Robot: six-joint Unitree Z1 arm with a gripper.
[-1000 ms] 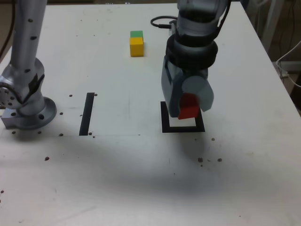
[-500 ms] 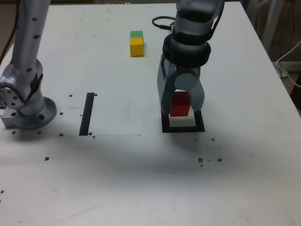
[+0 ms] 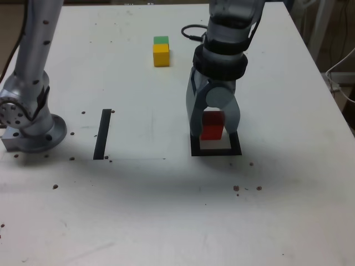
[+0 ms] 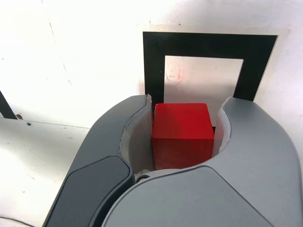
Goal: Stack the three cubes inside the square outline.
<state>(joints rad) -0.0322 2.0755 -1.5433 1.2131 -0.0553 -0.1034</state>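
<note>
— Scanning from the exterior view's left: narrow black strip (image 3: pixel 102 133), flat and matte like tape, well to the left of the square outline (image 3: pixel 216 151); grey metal arm base (image 3: pixel 30 130) further left still.

— Then?

— Yellow cube (image 3: pixel 161 55) and green cube (image 3: pixel 161 40), touching, well beyond the outline on the bench (image 3: pixel 166 210). Sharp-edged, solid-coloured, probably light and stiff.

— And over the outline?

— Tool (image 3: pixel 214 128) clamped on the red cube (image 3: pixel 212 125), smooth grey curved fingers (image 4: pixel 132 137) pressing two opposite flat faces. Held low over the outline; touching the bench or not, cannot tell.

— Handling?

— Rigid, no give visible under the squeeze; faintly ribbed sides (image 4: pixel 182 151) in the wrist view, so likely decent grip. Best taken square across parallel faces, as now. Smooth top, flat enough to carry the next block.

— Outline itself?

— Thick black border, pale centre, only slightly wider than the cube; little margin for centring.
</note>
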